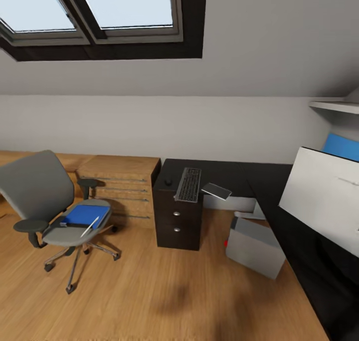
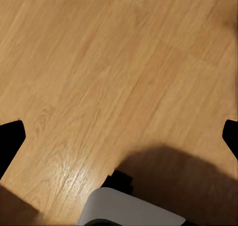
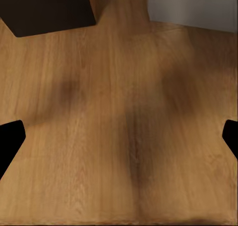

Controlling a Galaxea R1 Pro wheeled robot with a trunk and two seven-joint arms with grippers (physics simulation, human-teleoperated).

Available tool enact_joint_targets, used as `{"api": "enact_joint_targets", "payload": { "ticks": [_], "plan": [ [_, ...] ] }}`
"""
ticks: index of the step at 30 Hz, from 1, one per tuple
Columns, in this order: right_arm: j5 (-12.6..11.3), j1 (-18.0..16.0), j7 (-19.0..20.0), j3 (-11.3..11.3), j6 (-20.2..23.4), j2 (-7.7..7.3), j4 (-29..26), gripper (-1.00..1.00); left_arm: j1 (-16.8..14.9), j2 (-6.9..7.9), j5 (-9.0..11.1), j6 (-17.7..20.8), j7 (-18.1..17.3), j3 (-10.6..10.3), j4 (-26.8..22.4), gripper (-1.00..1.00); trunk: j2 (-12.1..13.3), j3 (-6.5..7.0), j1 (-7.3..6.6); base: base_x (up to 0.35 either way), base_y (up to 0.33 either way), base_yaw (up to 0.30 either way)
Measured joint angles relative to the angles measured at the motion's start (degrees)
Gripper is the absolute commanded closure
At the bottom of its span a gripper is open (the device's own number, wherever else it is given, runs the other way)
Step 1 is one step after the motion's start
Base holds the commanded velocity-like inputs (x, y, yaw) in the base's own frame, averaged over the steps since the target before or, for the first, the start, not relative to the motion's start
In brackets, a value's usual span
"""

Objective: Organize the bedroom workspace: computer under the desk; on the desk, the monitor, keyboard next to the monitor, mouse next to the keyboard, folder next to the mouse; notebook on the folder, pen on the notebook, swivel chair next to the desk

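Observation:
The swivel chair (image 1: 47, 201) stands on the floor at the left, apart from the desk (image 1: 234, 173). On its seat lies the blue folder (image 1: 86, 214) with the white pen (image 1: 90, 226) across its near corner. The keyboard (image 1: 189, 183) and the small black mouse (image 1: 168, 181) rest on the desk's left end. Beside them a thin grey notebook (image 1: 217, 190) overhangs the front edge. The monitor (image 1: 321, 196) shows its white back at the right. The computer (image 1: 254, 247) sits on the floor under the desk. My left gripper (image 2: 119, 137) and right gripper (image 3: 119, 137) hang open over bare floor.
A dark drawer pedestal (image 1: 177, 218) carries the desk's left end, and its corner (image 3: 44, 8) lies near the right gripper. Low wooden shelving (image 1: 122, 188) runs along the wall behind the chair. Wooden floor (image 1: 164, 291) stretches between me, the chair and the desk.

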Motion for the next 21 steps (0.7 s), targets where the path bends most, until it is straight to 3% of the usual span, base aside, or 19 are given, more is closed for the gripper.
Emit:
{"api": "enact_joint_targets", "payload": {
  "ticks": [8, 21],
  "plan": [
    [0.00, -0.01, 0.02, 0.02, 0.00, 0.03, 0.01, -1.00, 0.00, 0.01, 0.00, 0.00, 0.02, -0.07, 0.00, -1.00, 0.00, -0.39, 0.00, -0.336, -0.015, -0.165],
    [0.03, -0.01, 0.04, 0.01, -0.01, 0.04, 0.02, -1.00, 0.01, 0.09, 0.07, 0.00, 0.02, -0.34, -0.02, -1.00, 0.00, -0.47, 0.00, -0.336, -0.001, -0.014]
  ]
}}
